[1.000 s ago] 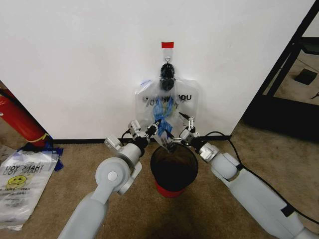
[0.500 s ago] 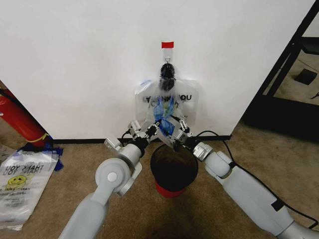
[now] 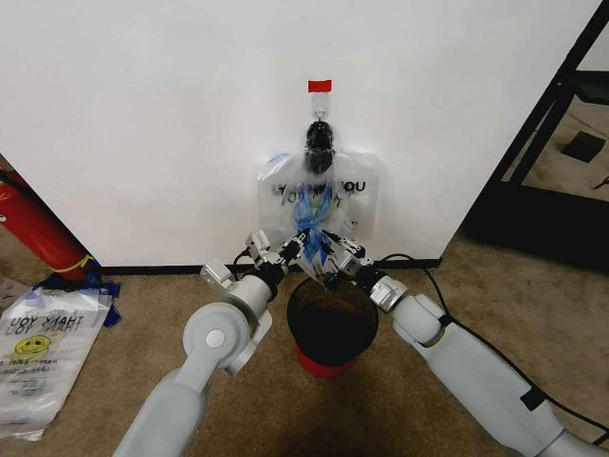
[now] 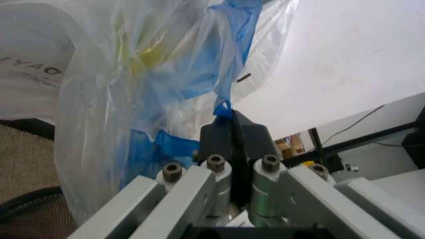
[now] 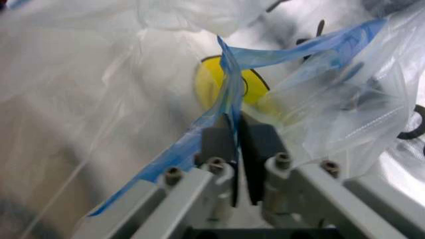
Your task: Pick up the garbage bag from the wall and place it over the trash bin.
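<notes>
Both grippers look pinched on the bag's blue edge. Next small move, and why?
Probably pull both grippers down and away from the white wall to slip the bag free. The left gripper and right gripper are each shut on a blue edge of the thin see-through plastic garbage bag, which hangs from the black clip, right above the round black trash bin.

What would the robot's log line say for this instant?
left pincer: shut on garbage bag | right pincer: shut on garbage bag | bag: hanging on wall | trash bin: below

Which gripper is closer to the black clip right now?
The left gripper. Left gripper and right gripper both pinch the garbage bag below the clip.
</notes>
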Available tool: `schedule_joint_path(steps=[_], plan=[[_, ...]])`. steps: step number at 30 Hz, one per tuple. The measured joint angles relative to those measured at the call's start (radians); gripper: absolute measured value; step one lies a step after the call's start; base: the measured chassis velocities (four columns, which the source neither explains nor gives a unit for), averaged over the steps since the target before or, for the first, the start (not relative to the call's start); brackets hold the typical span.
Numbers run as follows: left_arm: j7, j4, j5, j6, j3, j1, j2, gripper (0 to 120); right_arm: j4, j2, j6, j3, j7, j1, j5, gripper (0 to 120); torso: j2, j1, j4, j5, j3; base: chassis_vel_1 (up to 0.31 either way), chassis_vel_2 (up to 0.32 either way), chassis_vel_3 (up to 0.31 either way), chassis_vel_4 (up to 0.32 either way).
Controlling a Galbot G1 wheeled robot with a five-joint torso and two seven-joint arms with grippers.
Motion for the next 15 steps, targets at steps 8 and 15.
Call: schedule_joint_path(steps=[8,15], plan=[[0.001,-0.023,0.000,0.003,-0.012,0.009,0.018,0,0.050,0.011,-0.020,0.029,0.023,-0.037,0.088,0,0.000,0.000,0.0001,0.0000,0.000,0.000,0.000,0.000,0.000],[-0.001,-0.106,0.000,0.006,-0.069,0.067,0.059,0,0.317,-0.040,-0.083,0.178,-0.011,-0.200,0.378,0,0.000,0.000,-0.0002,0.0000,0.000,0.000,0.000,0.000,0.000]])
